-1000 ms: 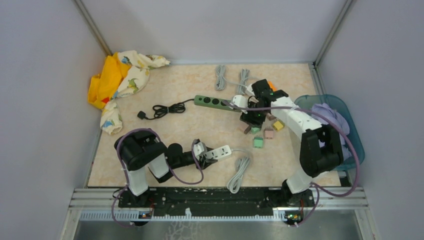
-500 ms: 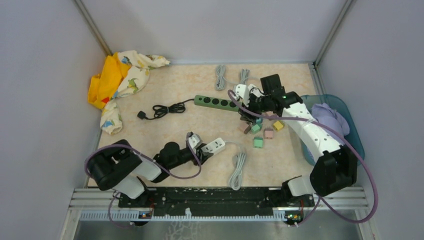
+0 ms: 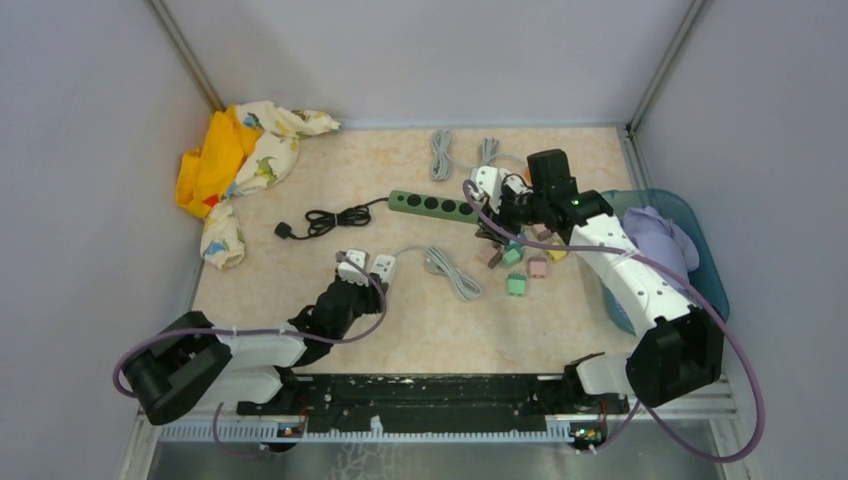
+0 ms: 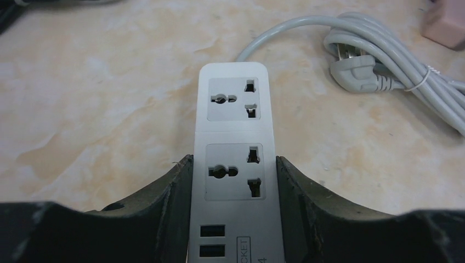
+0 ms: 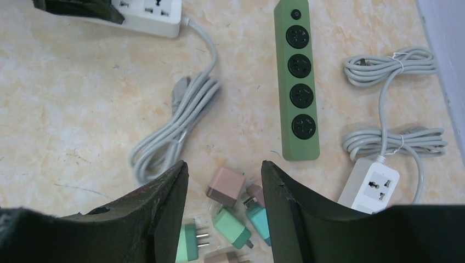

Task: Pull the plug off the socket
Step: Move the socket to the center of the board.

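Left claw (image 4: 233,161) clamps the white power strip (image 4: 233,104) by its long sides, at seven o'clock on the worktop (image 3: 330,180); its visible sockets are empty. Right claw (image 5: 225,164) hangs released over loose adapter plugs (image 5: 226,187) at three o'clock. These look light, rigid and slick, so pinch the flat sides.

White-and-black arms (image 3: 640,275); looping purple cables (image 3: 730,340); dark, scuffed jaws.

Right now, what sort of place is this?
Likely a robot lab test cell: a marble-patterned table boxed in by plain grey walls, strewn with a green power strip and coloured plug adapters.
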Robot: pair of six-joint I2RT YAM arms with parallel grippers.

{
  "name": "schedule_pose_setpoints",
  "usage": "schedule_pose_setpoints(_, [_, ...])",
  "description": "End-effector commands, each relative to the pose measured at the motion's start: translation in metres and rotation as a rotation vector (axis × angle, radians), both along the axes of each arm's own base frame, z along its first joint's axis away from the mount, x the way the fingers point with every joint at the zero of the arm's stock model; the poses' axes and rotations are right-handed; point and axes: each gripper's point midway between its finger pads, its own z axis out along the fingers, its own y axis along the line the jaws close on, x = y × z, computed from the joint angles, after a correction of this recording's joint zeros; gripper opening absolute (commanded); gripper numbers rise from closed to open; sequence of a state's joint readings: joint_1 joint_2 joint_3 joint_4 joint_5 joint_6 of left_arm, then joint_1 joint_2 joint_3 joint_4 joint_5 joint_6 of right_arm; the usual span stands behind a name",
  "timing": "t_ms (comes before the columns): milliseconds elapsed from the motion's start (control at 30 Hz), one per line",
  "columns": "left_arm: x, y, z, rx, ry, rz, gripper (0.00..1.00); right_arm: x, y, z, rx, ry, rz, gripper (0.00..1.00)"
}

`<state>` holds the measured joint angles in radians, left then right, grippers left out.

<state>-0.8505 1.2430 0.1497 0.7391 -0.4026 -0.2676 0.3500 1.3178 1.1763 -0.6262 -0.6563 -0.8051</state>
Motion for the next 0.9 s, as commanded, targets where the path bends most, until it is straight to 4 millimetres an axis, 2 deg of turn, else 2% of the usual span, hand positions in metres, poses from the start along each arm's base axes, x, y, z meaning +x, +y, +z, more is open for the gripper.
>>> schedule_pose_setpoints(0, [0.011,0.056,-0.014,0.025,0.09,0.334,0.06,0.002,0.003,0.014,0.048,-0.035,0.009,0.52])
schedule_pose_setpoints(267, [0.019,0.086,-0.022,-0.042,0.189,0.537,0.08,0.004,0.002,0.014,0.046,-0.043,-0.001,0.52])
schedule_pose_setpoints(367, [0.022,0.097,-0.023,-0.024,0.217,0.638,0.15,0.005,0.002,0.013,0.046,-0.043,-0.004,0.52])
schedule_pose_setpoints(533, [0.021,0.106,-0.03,0.033,0.277,0.747,0.54,0.005,0.001,0.014,0.046,-0.046,-0.009,0.52])
schedule_pose_setpoints(700, [0.022,0.102,-0.021,0.018,0.296,0.752,0.89,0.005,0.0,0.018,0.053,-0.052,-0.013,0.52])
schedule_pose_setpoints(767, [0.022,0.099,-0.011,-0.01,0.288,0.731,0.97,0.005,0.0,0.02,0.064,-0.051,-0.013,0.52])
schedule_pose_setpoints(867, [0.025,0.091,0.01,-0.056,0.262,0.677,1.0,0.004,0.0,0.024,0.083,-0.047,-0.01,0.52])
